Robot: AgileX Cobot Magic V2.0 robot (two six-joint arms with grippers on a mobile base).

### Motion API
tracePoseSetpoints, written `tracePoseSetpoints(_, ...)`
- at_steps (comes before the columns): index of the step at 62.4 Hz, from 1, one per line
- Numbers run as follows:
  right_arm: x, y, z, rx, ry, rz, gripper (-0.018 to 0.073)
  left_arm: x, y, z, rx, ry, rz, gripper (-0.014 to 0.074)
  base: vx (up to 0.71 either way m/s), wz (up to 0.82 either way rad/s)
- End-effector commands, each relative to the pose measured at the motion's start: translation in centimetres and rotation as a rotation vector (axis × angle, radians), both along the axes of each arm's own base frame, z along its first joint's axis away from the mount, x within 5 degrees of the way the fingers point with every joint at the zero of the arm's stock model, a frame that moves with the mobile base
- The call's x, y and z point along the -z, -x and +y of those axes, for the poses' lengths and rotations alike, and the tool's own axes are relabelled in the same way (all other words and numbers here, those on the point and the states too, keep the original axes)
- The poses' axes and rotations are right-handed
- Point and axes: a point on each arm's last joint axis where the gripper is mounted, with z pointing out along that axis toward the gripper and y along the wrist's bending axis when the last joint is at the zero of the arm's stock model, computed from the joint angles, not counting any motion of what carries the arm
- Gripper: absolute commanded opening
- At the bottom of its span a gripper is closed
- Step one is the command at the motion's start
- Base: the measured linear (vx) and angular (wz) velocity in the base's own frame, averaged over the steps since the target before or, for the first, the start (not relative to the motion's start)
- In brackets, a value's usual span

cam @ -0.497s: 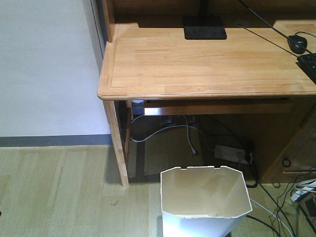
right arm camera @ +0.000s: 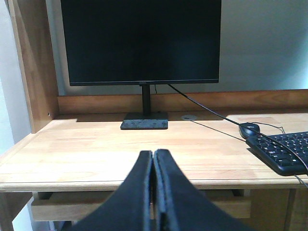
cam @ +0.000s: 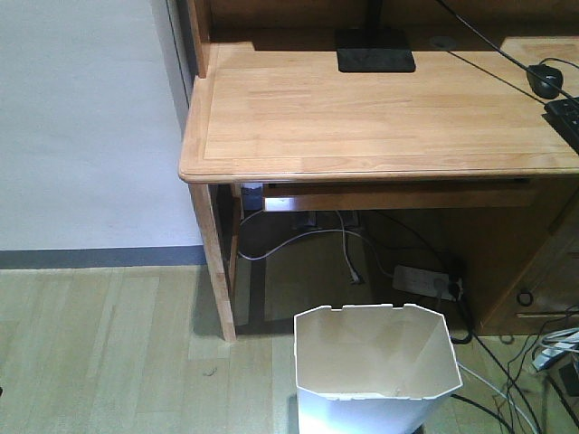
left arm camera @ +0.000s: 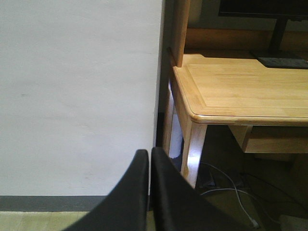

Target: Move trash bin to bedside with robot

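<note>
The trash bin [cam: 362, 411] is standing on the floor [cam: 109, 344] below the table's [cam: 362, 117] front edge, ungrasped. The left gripper [left arm camera: 149, 153] and right gripper [right arm camera: 152, 153] are hanging closed, empty. Judging so, the approach is just starting; next comes opening one gripper onto the rim. No bedside is showing.

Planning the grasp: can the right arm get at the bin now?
Probably yes: nothing covers the bin. But the right gripper is shut and points over the desk, just above it.
</note>
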Motion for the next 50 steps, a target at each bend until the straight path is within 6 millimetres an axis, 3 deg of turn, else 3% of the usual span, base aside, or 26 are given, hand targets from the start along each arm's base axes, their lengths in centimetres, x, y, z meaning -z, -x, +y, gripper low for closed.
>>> tracePoseSetpoints(1, -0.5, 0.1, 0.0, 0.001, 0.02, -0.078, -0.0009, -0.1, -0.1, 0.0, -0.003, 0.01, -0.065, -0.0006, 0.0, 0.0)
tracePoseSetpoints(32, -0.5, 0.1, 0.0, 0.001, 0.02, -0.079, -0.0009, -0.1, -0.1, 0.0, -0.003, 0.01, -0.065, -0.0006, 0.0, 0.0)
tracePoseSetpoints(50, -1.6, 0.3, 0.0, 0.004, 0.04, -0.11, -0.0009, -0.1, -0.1, 0.0, -0.003, 0.01, -0.065, -0.0006, 0.0, 0.0)
